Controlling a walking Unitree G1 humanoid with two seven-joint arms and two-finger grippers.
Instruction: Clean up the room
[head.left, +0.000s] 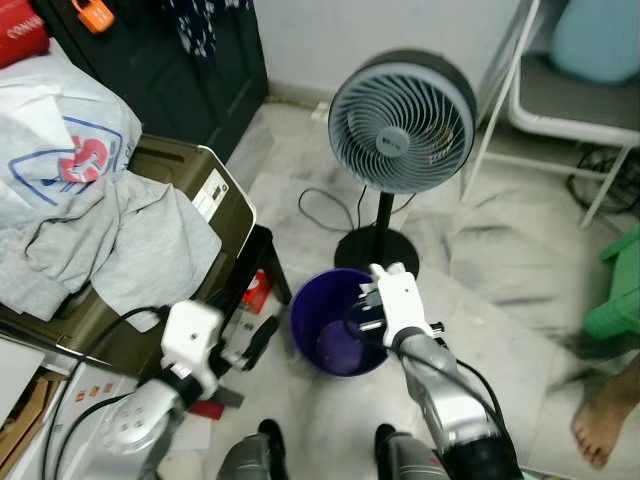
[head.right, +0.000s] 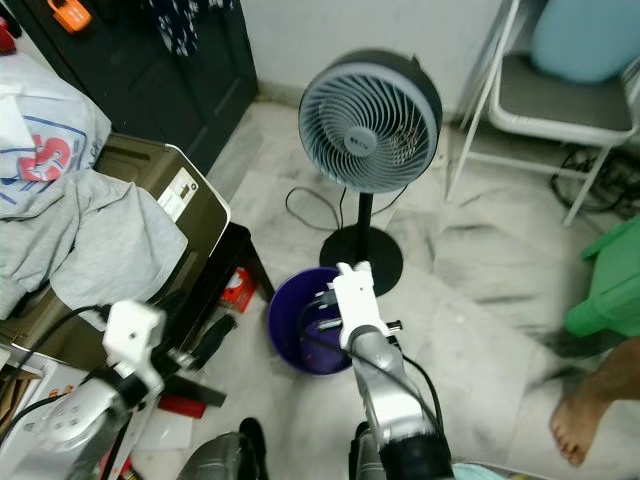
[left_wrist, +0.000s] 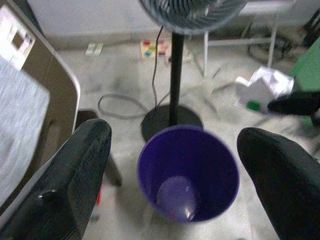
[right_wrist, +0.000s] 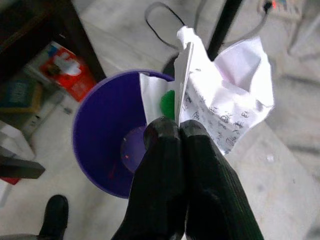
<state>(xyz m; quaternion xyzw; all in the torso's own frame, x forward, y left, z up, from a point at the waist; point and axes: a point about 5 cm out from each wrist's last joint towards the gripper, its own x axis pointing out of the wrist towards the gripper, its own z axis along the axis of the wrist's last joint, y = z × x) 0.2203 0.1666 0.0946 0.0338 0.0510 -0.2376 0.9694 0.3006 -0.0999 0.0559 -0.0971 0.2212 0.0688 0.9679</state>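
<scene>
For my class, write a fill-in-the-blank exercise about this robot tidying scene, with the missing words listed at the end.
1. The right gripper is shut on a crumpled piece of ____.
2. The bin on the floor below that gripper is coloured ____.
3. Behind the bin stands a pedestal ____ with a round black base.
4. The left gripper has its fingers ____, with nothing between them.

Missing words: paper; purple; fan; open

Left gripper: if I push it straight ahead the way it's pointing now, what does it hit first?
Most likely the purple bin: the open left gripper frames its mouth squarely. Depth is unclear, so it may meet the rim or go inside.
</scene>
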